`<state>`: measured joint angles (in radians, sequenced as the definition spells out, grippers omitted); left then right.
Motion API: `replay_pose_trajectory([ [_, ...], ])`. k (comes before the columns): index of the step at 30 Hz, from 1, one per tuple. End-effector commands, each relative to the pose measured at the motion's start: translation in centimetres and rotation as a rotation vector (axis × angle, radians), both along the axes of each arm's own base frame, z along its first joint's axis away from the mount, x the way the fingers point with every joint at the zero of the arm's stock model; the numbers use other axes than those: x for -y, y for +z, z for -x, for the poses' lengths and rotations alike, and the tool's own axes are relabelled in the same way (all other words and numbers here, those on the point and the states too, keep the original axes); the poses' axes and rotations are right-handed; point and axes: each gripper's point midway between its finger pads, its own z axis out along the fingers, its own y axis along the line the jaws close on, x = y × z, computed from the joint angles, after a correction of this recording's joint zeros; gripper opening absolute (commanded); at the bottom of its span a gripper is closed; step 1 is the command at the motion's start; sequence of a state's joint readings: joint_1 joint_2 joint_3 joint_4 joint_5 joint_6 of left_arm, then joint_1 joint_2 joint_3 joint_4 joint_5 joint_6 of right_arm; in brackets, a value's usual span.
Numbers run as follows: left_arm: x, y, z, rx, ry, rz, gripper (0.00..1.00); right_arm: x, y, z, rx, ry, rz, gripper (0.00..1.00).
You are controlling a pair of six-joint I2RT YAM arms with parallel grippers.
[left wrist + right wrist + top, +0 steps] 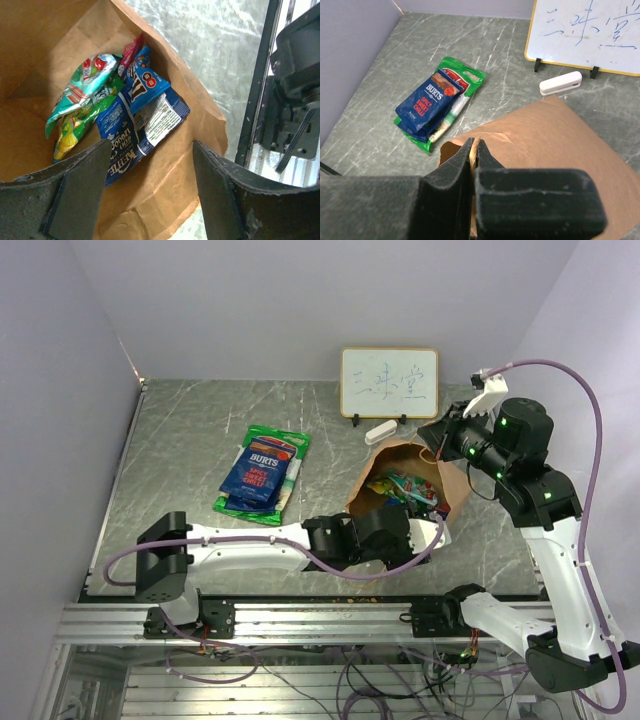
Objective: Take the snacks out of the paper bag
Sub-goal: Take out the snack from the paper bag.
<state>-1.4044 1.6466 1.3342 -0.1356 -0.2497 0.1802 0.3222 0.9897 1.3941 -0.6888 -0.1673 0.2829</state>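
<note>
Top view, bag: a large brown kraft paper bag [455, 490] sits right of centre on the grey marbled bench [180, 450], its mouth open and bright packets showing inside.
Top view, taken out: a dark blue glossy "Burts" packet [258, 472] lies on a green glossy chip packet [293, 445], left of centre and well apart from the bag.
Top view, arms: the left tool [425, 525] is at the bag's lower rim, and the right tool [442, 436] is at its upper right rim.
Left wrist view, tool: the left tool [150, 150] is spread wide with nothing between its fingers, just at the bag's mouth.
Left wrist view, snacks: a blue foil packet [145, 85] overlaps a dark blue packet with white lettering [125, 145]. A teal packet [82, 82] and a yellow-green packet [72, 132] lie to their left, all inside the bag.
Left wrist view, handling: the packets look light, thin, crinkly and slick. A flat sealed edge, such as the dark blue packet's near corner, seems the surest hold.
Right wrist view, tool: the right tool [474, 147] is pressed together on the bag's paper rim, bottom centre.
Right wrist view, rest: a framed whiteboard [585, 30] stands upper right, with a small white plastic block [561, 82] just below it.
</note>
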Motion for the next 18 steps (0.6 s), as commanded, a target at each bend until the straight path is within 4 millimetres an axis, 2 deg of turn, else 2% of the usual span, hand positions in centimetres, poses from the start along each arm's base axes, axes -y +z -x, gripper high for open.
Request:
replay_pose_trajectory([
  [1, 0.7, -1.4, -0.5, 0.008, -0.095, -0.039, 0.76, 0.4, 1.5, 0.2, 0.038, -0.019, 0.0, 0.0],
  [9, 1.5, -6.0, -2.5, -0.033, -0.062, -0.108, 0.78, 0.4, 1.5, 0.0, 0.028, -0.024, -0.003, 0.0],
  [13, 1.2, -7.8, -3.3, -0.035, -0.062, -0.138, 0.81, 0.3, 1.7, -0.2, 0.026, -0.021, -0.002, 0.0],
  [18, 1.1, -9.9, -5.3, -0.009, -0.029, -0.189, 0.83, 0.3, 1.9, -0.3, 0.028, -0.023, -0.002, 0.0],
])
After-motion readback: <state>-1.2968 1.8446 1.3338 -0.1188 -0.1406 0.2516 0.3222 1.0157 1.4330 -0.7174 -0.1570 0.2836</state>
